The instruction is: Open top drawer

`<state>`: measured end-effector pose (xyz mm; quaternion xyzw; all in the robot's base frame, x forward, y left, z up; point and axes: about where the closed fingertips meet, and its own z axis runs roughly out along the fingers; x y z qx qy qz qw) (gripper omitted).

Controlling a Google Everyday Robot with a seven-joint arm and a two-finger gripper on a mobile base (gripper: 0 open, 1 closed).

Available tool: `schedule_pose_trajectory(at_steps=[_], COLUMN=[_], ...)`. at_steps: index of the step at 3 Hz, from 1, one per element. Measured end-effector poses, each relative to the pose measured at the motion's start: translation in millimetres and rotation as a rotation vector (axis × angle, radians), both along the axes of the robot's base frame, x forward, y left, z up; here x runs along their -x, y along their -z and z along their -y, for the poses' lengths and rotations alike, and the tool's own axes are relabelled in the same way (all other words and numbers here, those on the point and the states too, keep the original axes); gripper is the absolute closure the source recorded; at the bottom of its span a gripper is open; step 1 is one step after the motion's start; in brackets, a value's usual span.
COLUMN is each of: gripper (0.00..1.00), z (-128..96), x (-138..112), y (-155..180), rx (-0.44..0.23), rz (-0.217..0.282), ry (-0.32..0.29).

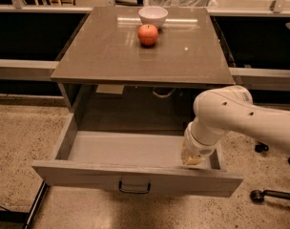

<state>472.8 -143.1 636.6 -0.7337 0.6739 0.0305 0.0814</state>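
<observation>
Top drawer (83,173): pulled well out from under the desk (102,56), its plain grey inside open to view and nothing seen lying in it.
Drawer front: a long panel running left to right across the view, nearest the camera, with the dark pull handle (134,189) at its centre on the outer face.
Gripper (192,160): at the end of the white arm (240,120), lowered into the right end of the drawer, just behind the front panel and close to the right side wall.
Jaws: cannot tell how they stand, as the wrist points down and covers them; nothing is seen held.
Key relation: the front panel lies just on the camera side of the gripper, touching or nearly so. The handle is to the gripper's left as the view shows it, lower down and on the far face of the panel, so the panel stands between the two.
Arm: the only one, reaching in from the right of the view, over the drawer's right edge.
Progress, as a judgement: the drawer looks open as far as the task needs, or nearly; any further pull would run toward the camera, square to the panel's long axis.
On the desk: a red apple (148,34) just in front of a white bowl (153,16), both well apart from the drawer and the arm.
</observation>
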Motion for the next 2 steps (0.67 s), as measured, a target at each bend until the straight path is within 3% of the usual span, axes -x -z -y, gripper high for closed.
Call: schedule_pose_trajectory(at_steps=[1, 2], gripper=[0.58, 0.34], z=[7.9, 7.9], x=[25.4, 26.6], y=[1.9, 1.9], rx=[-0.015, -0.017], rz=[-0.063, -0.067], ry=[0.032, 0.034])
